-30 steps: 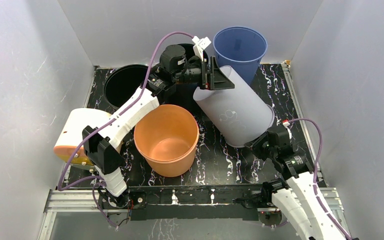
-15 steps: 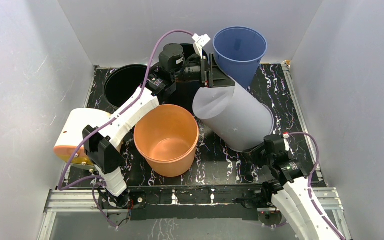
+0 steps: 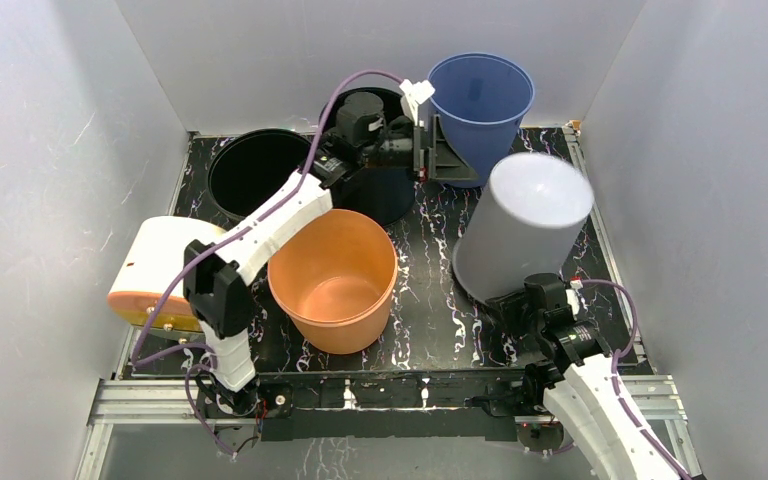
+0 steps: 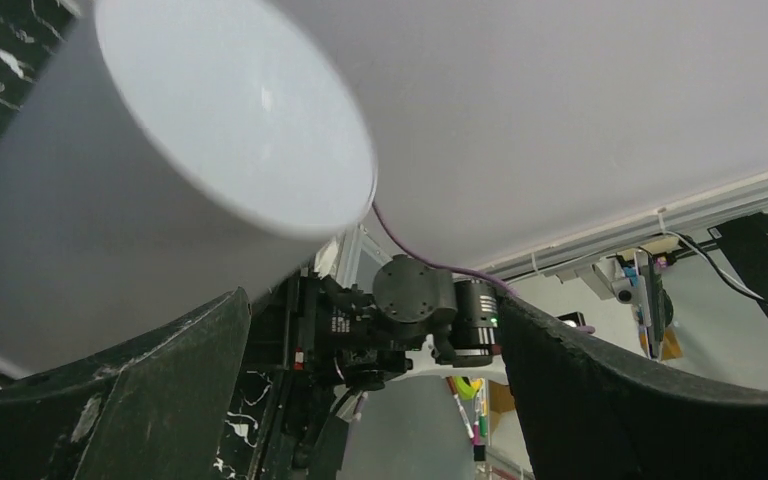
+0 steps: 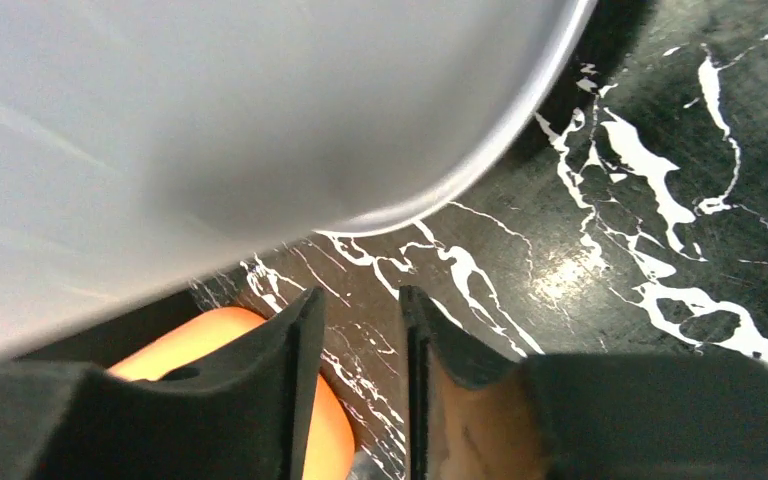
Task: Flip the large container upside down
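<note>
**A:** What about the right pincer?
**B:** Its fingers are a tiny bit apart, holding nothing. The left pincer is wide apart (empty too).
**A:** And the big grey tub?
**B:** Bottom up on the table, just past the right pincer.

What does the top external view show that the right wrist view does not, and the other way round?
Only the top external view: the blue bucket, the left gripper beside it, and the grey container's closed base facing up. Only the right wrist view: the right gripper's fingers slightly apart, with nothing between them. Both: the grey container, the orange bucket and the marbled table.
</note>
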